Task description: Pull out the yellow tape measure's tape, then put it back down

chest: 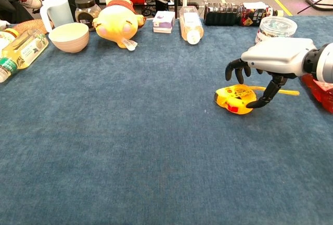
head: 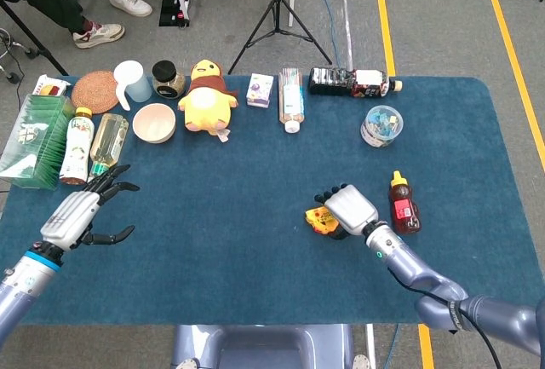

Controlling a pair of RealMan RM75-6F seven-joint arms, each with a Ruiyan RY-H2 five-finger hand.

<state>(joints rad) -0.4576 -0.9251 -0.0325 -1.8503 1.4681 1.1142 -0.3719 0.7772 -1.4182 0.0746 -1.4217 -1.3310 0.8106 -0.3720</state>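
— Yellow tape measure (chest: 234, 99) is down on the blue table (head: 255, 173), toward the right edge and a little nearer the front edge than the back. What do you see going wrong for me?

— Your right hand (chest: 270, 61) hovers right over it, fingers spread, and one fingertip looks to be touching the case's near side; I can't tell if it bears on it. Lift away carelessly and you may drag or tip the case.

— And the tape?

— A yellow strip (chest: 276, 91) pokes out toward the right edge, passing under your hand. Catch it with a finger and you could flick the case toward the red sauce bottle (head: 404, 205) just beside.

— My left hand?

— Left hand (head: 78, 216) holds nothing, fingers apart, near the left edge, well clear.
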